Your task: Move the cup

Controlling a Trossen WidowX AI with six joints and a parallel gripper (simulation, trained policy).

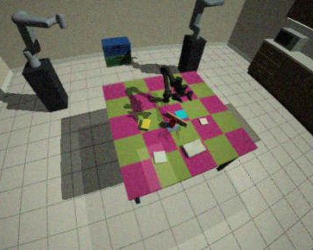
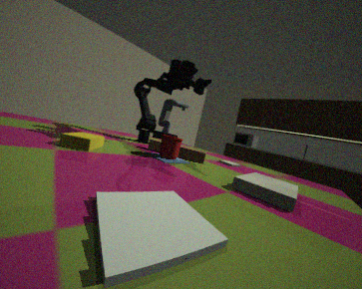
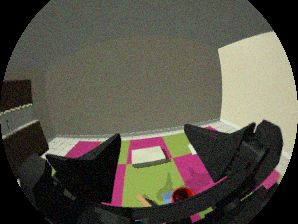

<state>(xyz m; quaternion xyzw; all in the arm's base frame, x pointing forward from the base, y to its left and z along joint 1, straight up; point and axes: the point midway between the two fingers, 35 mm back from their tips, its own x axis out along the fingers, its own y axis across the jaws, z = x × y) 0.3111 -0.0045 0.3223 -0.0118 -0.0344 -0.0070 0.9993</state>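
The red cup (image 1: 173, 122) (image 2: 171, 146) (image 3: 183, 194) stands upright on the blue pad (image 1: 174, 128) (image 2: 174, 160) (image 3: 167, 197). Its inside looks dark in the wrist view, and I cannot make out the marbles. The other pad, a cyan one (image 1: 181, 114), lies beyond the cup on the arm's side with nothing on it. My gripper (image 1: 189, 96) (image 2: 205, 86) (image 3: 153, 132) is open and empty. It is raised high above the table, well away from the cup, and points outward over the table.
A brown bar (image 1: 178, 120) (image 2: 193, 154) lies between the two pads, close to the cup. A yellow block (image 1: 146, 124) (image 2: 82, 142) lies to one side. A thick white block (image 1: 194, 147) (image 2: 267, 189) (image 3: 148, 156), a white slab (image 1: 159, 157) (image 2: 153, 229) and a small white tile (image 1: 203, 121) (image 2: 229, 162) lie farther out.
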